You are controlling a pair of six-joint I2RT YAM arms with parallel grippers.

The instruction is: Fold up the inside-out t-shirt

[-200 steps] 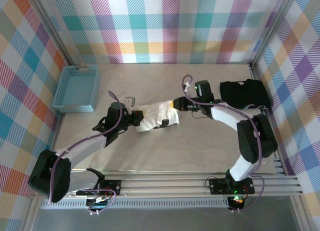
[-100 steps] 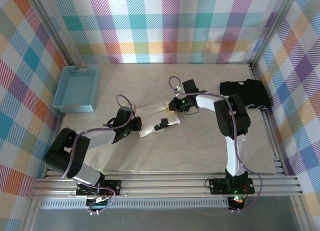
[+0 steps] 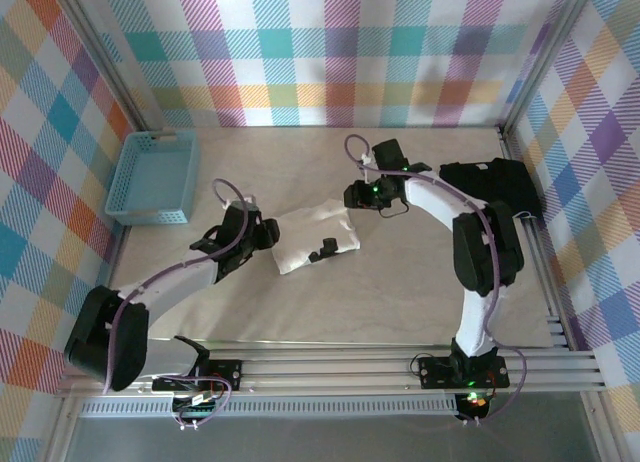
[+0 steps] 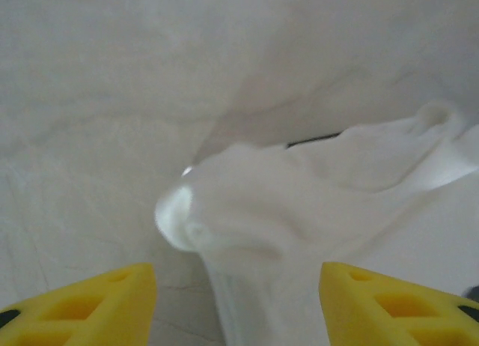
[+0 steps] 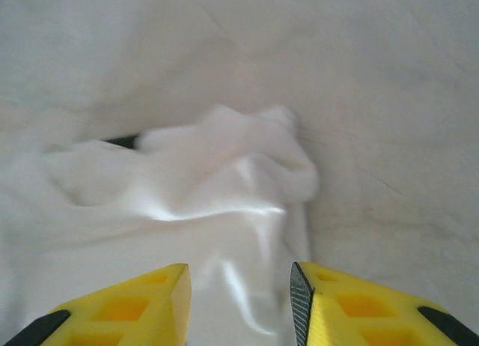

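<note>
Top external first, Jo: what lies on the desk [image 3: 400, 292]?

From my station I see the inside-out t-shirt [image 3: 312, 234] bunched into a white bundle near the middle, between my two arms. A black folded garment [image 3: 490, 187] sits at the far right, well apart from it, and a blue basket [image 3: 152, 177] sits at the far left.

And the hands?

My left hand [image 3: 262, 234] is at the bundle's left end, and my right hand [image 3: 358, 195] is at its far right corner. On left wrist the fingers [image 4: 97, 305] stand wide apart, and a rounded fold of the t-shirt [image 4: 299, 211] lies on the desk between and ahead of them. On right wrist the fingers [image 5: 352, 308] are parted too, less widely, with a crumpled, shiny corner of the t-shirt [image 5: 224, 174] just ahead of the gap; I would call both hands open
</note>
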